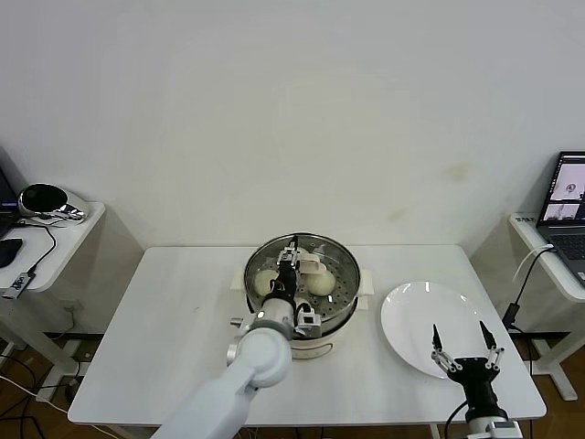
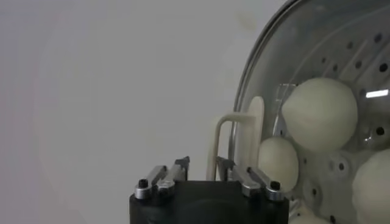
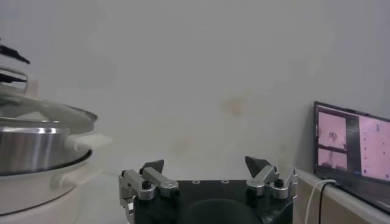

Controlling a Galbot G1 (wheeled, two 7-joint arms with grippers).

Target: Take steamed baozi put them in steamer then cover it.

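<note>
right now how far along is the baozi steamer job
Nearly done. The baozi sit inside the steamer and the plate is bare. The cover is on the steamer, with the left gripper open around its handle. What's left is pulling that arm away. The right gripper waits open over the plate.

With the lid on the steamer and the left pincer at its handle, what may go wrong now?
1. The left pincer sits with its fingers on either side of the cover's handle; pulling away at an angle may catch it and shift the cover.
2. If the cover rests unevenly on the steamer, it may slide.
3. The right pincer hovers open over the plate; dropping lower, it may hit it.
</note>
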